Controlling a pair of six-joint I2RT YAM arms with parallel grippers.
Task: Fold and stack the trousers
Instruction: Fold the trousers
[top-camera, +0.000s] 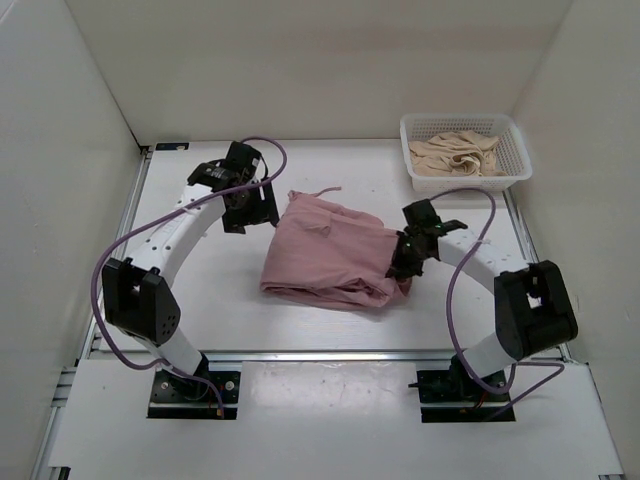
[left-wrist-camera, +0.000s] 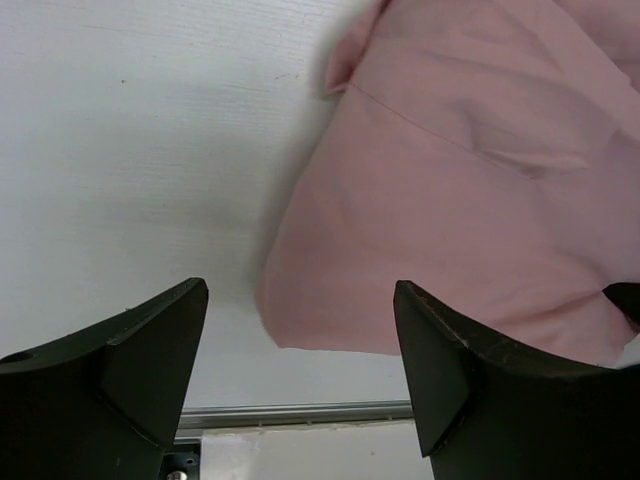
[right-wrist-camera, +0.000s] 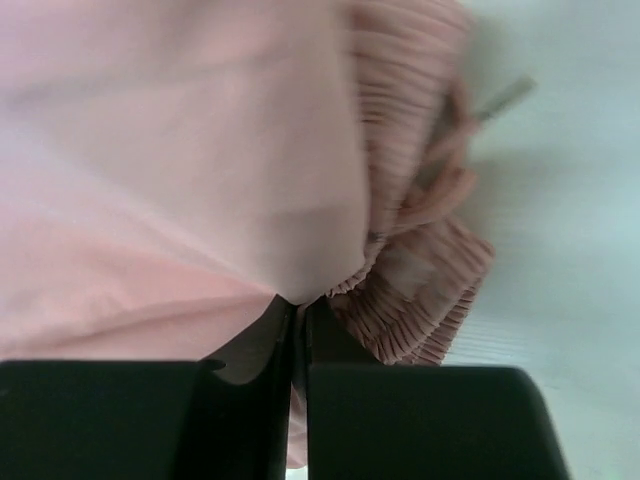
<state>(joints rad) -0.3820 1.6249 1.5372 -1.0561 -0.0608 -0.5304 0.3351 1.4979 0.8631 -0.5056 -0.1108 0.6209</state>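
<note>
Although the trousers (top-camera: 325, 258) lie folded into a loose bundle in the middle of the tabletop (top-camera: 200, 290), the folding seems only partly done. The right gripper (top-camera: 403, 264) has its fingers clenched on the fabric's right edge. The left gripper (top-camera: 252, 214) hovers released beside the far-left corner. Farther back, a basket (top-camera: 520, 150) holds beige cloth (top-camera: 455, 155); stacking is not yet done.

table (top-camera: 225, 305) white | trousers (top-camera: 330, 255) bunched mid-table | basket (top-camera: 470, 184) — far right corner
</note>
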